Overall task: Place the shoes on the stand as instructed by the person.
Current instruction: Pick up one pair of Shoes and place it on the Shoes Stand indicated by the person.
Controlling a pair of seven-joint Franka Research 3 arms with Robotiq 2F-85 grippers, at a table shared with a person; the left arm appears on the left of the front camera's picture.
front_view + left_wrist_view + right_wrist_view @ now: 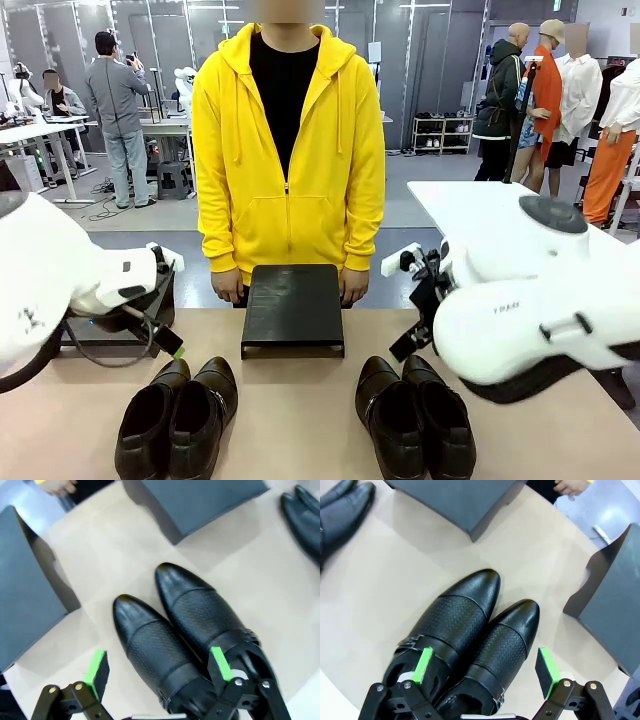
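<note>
Left gripper (pixel 158 665): spread above glossy, perforated, round-toed shoes (pixel 200 615).
Right gripper (pixel 485 669): spread likewise.
Stand (pixel 292 305): matte black slab, 12 o'clock.
Hidden: heels cut off.

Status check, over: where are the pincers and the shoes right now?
Left pincer open above left pair. Right pincer open above right pair. Both pairs on the table, neither on the middle stand yet. Nothing seen in between.

Glossy black shoes (pixel 178 418), yellow hoodie (pixel 288 160).
</note>
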